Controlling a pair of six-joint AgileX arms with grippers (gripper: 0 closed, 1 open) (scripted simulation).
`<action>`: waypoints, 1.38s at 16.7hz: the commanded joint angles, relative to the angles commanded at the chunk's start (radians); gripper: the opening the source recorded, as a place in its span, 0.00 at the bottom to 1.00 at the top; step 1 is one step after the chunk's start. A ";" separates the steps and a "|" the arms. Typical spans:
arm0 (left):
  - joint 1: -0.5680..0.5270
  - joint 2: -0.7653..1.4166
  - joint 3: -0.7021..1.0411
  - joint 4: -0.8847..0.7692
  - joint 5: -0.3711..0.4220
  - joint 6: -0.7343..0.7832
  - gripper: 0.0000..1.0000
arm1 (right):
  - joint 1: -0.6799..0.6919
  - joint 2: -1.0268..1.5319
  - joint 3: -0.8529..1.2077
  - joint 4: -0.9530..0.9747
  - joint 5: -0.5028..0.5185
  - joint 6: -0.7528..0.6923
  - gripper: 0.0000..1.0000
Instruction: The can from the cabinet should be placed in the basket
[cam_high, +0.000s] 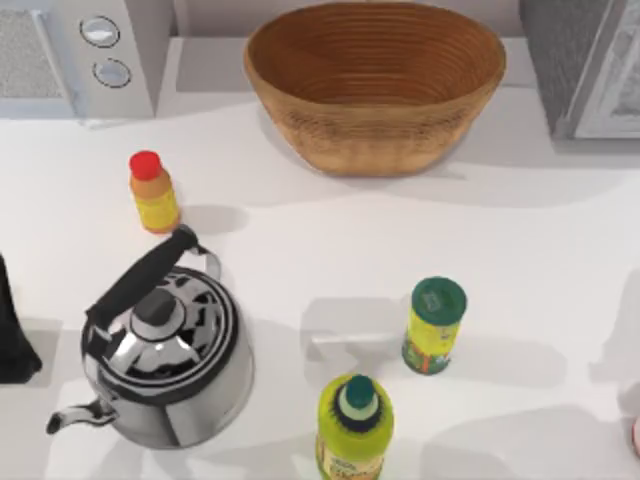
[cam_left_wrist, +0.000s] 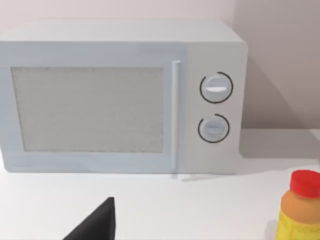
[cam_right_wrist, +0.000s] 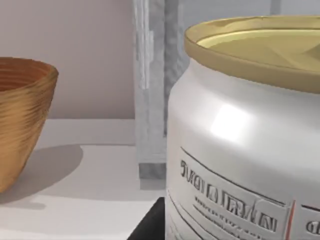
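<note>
The can (cam_right_wrist: 240, 150) looms very close in the right wrist view, with whitish-grey sides, printed lettering and a flat gold top. My right gripper (cam_right_wrist: 240, 235) is shut on it, and one dark finger (cam_right_wrist: 150, 222) presses against its side. The brown woven basket (cam_high: 375, 150) stands at the table's back middle; its wall (cam_right_wrist: 20, 120) also appears beyond the can. My left gripper (cam_high: 12, 335) is parked at the table's left edge, facing the microwave.
A white microwave (cam_left_wrist: 120, 95) is at the back left and the grey cabinet (cam_high: 585, 60) at the back right. On the table stand a red-capped yellow bottle (cam_high: 153, 192), a steel kettle (cam_high: 160, 350), a green-lidded shaker (cam_high: 435, 325) and a green-capped yellow bottle (cam_high: 353, 425).
</note>
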 joint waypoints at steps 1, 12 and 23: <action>0.000 0.000 0.000 0.000 0.000 0.000 1.00 | 0.000 0.000 0.000 0.000 0.000 0.000 0.00; 0.000 0.000 0.000 0.000 0.000 0.000 1.00 | 0.110 0.299 0.239 0.108 0.103 0.007 0.00; 0.000 0.000 0.000 0.000 0.000 0.000 1.00 | 0.439 1.417 1.002 0.422 0.453 0.014 0.00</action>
